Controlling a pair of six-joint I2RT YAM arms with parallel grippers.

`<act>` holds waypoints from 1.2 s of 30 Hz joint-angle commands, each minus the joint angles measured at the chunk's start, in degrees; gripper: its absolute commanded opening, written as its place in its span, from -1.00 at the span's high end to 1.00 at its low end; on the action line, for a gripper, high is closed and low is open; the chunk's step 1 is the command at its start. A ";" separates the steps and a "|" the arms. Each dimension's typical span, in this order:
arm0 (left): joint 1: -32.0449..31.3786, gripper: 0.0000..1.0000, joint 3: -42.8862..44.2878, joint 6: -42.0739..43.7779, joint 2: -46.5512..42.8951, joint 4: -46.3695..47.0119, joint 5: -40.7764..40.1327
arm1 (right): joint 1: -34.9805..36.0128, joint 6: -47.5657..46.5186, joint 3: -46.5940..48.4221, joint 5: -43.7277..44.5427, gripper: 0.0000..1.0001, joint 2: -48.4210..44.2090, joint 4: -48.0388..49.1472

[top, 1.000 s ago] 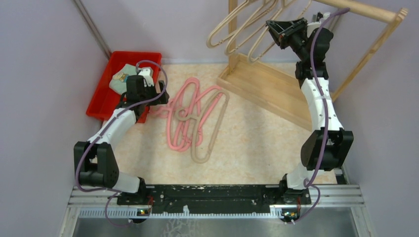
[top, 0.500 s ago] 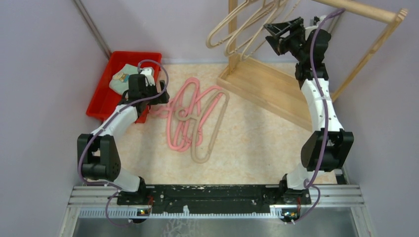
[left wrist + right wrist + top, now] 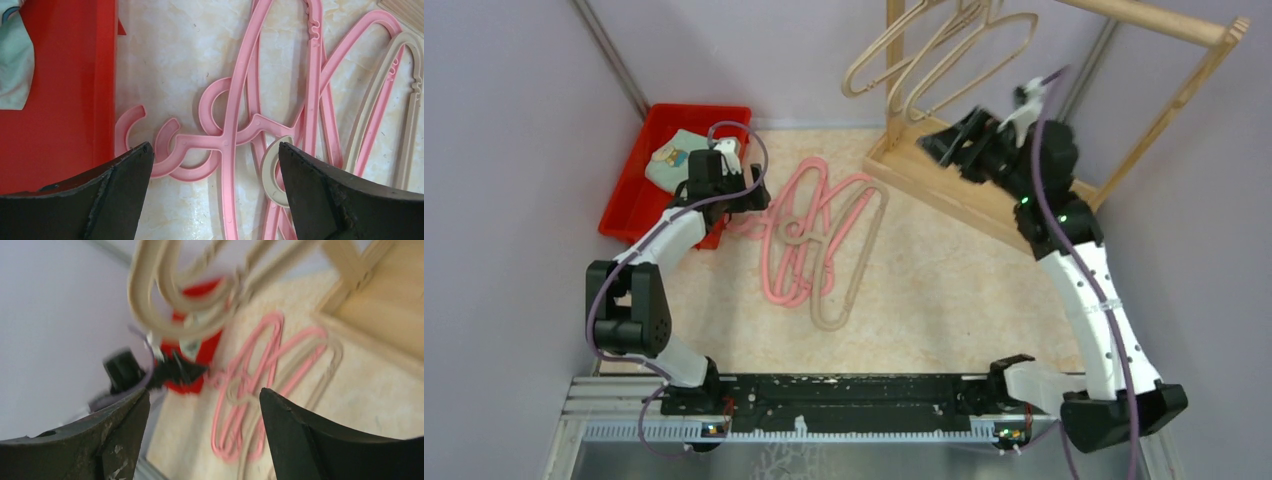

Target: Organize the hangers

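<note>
**Hangers heaped on the table, more hung at the rack**

At far left, a red plastic tray (image 3: pixel 629 205) holds a pale green folded cloth (image 3: pixel 670 160) with a small printed patch; what else lies in the tray is hidden by the arm. Just right of it the left gripper (image 3: pixel 213 150) hangs low over the mottled cream tabletop (image 3: pixel 944 290), its fingers spread wide with nothing between them. Under that gap lie the curled hooks of the pink plastic hangers (image 3: pixel 796 235), the nearest hook just beside the tray's wall. The pink ones overlap in a tangle at mid-table, too crossed to count, and one beige hanger (image 3: pixel 856 265) lies along their right side, its hook tucked among them.

Farther right, several beige hangers (image 3: pixel 944 55) hang at the light wooden rack (image 3: pixel 969 180); their hooks are cut off by the top edge of the overhead view. The right gripper (image 3: pixel 204 395) sits above the rack's shallow base, jaws apart and holding nothing. Its wrist view is smeared with blur.
</note>
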 commanded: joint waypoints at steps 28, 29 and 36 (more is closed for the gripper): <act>8.28 -0.99 -0.23 -4.18 -3.77 -2.47 9.80 | 48.75 -3.74 2.36 29.32 -0.23 48.97 -2.38; 8.32 -0.99 -0.64 -3.83 -3.98 -2.45 9.70 | 48.73 -3.81 2.76 29.28 -0.22 49.57 -2.39; 9.17 -0.99 -1.89 -3.64 -4.80 -2.33 9.67 | 48.72 -5.46 3.39 31.49 0.24 51.56 -4.18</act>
